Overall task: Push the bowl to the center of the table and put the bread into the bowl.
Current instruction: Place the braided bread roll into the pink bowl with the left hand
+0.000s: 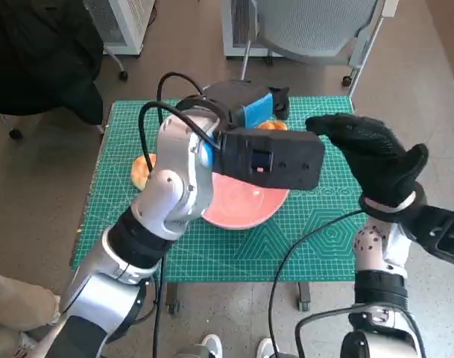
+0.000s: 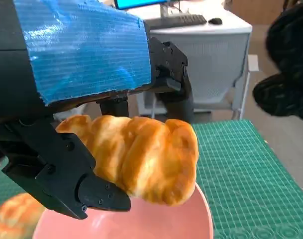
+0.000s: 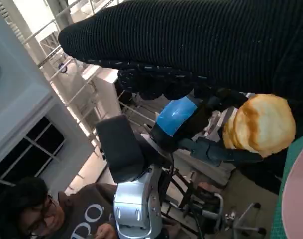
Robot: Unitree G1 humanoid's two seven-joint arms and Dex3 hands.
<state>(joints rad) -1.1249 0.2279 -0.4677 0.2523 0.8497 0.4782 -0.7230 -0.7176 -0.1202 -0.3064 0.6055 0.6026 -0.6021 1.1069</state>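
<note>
My left hand [image 1: 255, 112], blue tape on its back, holds a golden braided bread [image 2: 141, 159] in its black fingers [image 2: 66, 174]. The bread hangs just above the far rim of the pink bowl [image 1: 241, 209], which stands near the middle of the green mat [image 1: 323, 231]. In the head view only a sliver of the bread [image 1: 272, 125] shows beside the hand. The right wrist view shows the bread [image 3: 260, 124] end-on in the left hand [image 3: 176, 117], with the bowl's rim [image 3: 296, 199] below it. My right hand [image 1: 372, 156] hovers to the right of the bowl, fingers spread, holding nothing.
A second bread [image 1: 141, 171] lies on the mat left of the bowl, partly hidden by my left forearm [image 1: 178, 179]. A chair base [image 1: 309, 30] stands beyond the table. A black [image 1: 40, 52] coat hangs over a chair at the far left; a person [image 3: 66, 214] shows in the right wrist view.
</note>
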